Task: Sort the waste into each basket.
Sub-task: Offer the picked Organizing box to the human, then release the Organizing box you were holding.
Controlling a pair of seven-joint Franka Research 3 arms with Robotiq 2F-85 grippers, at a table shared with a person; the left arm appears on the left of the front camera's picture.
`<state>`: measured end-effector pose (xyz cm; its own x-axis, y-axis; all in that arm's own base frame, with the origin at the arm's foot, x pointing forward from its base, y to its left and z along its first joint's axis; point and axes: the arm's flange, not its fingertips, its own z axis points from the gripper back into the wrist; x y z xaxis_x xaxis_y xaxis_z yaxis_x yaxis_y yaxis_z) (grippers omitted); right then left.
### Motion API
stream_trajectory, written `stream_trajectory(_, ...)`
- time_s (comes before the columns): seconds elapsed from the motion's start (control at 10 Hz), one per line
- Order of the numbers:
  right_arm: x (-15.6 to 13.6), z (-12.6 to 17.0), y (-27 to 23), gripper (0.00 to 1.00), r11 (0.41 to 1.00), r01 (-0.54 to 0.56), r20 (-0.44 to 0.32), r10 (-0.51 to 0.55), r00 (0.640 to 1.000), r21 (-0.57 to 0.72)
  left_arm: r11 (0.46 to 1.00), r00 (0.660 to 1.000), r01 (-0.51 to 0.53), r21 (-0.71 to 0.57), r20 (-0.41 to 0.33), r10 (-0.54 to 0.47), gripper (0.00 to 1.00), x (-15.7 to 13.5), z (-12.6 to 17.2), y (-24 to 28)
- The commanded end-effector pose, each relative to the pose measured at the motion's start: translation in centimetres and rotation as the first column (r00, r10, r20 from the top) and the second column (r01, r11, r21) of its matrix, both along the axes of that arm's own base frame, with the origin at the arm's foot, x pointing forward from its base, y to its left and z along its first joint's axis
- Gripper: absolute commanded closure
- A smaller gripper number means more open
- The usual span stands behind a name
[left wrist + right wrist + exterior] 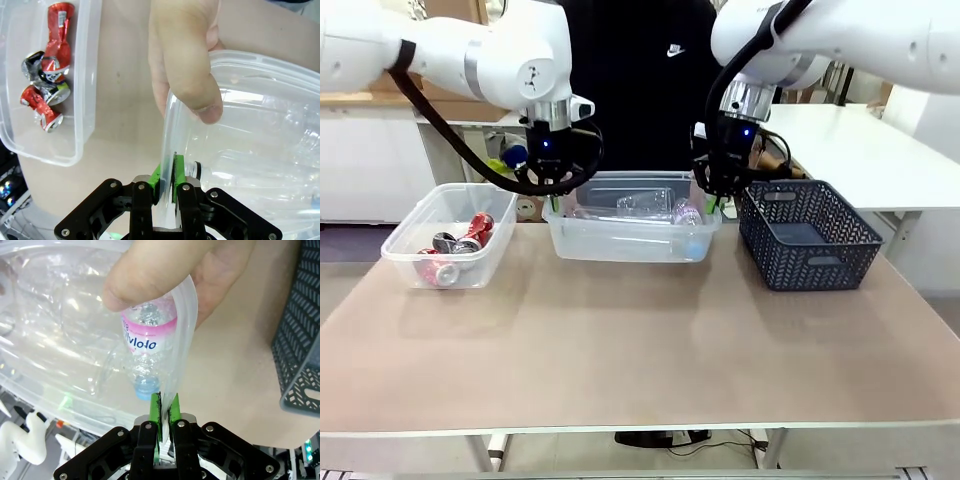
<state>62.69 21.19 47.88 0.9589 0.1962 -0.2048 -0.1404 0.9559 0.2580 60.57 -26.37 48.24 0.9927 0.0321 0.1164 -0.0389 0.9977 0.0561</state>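
The middle clear tub [630, 246] holds several clear plastic bottles [646, 205]. My left gripper [553, 200] is shut on its left rim [265, 62], and my right gripper [716, 200] is shut on its right rim [184, 325]. In each wrist view, the green pads [156, 176] [155, 410] pinch the thin plastic edge. A person's thumb [186, 65] presses the same rim beside my left gripper [166, 177]. Another hand [165, 270] holds the rim above my right gripper [162, 412]. A pink-labelled bottle [145, 340] lies inside. Crushed red and silver cans [460, 243] [46, 87] lie in the left clear tub [408, 222].
A dark lattice basket [810, 235] [300, 335] stands just right of the middle tub and looks empty. The person in a black shirt [640, 60] stands at the far edge. The near half of the table [640, 350] is bare.
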Motion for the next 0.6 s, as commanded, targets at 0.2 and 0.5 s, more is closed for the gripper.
stream_trajectory(0.2, -0.91, 0.49, 0.46, 0.92, 1.0, -0.009, 0.012, 0.009, 1.0, 0.003, 1.0, 1.0, -0.001, 0.0, -0.002, 0.001, 0.94, -0.41, 0.04, 0.33)
stream_trajectory(0.5, -0.91, 0.49, 0.46, 0.92, 1.0, -0.009, 0.012, 0.009, 1.0, 0.003, 1.0, 1.0, -0.001, 0.0, -0.002, 0.001, 0.94, -0.41, 0.04, 0.33)
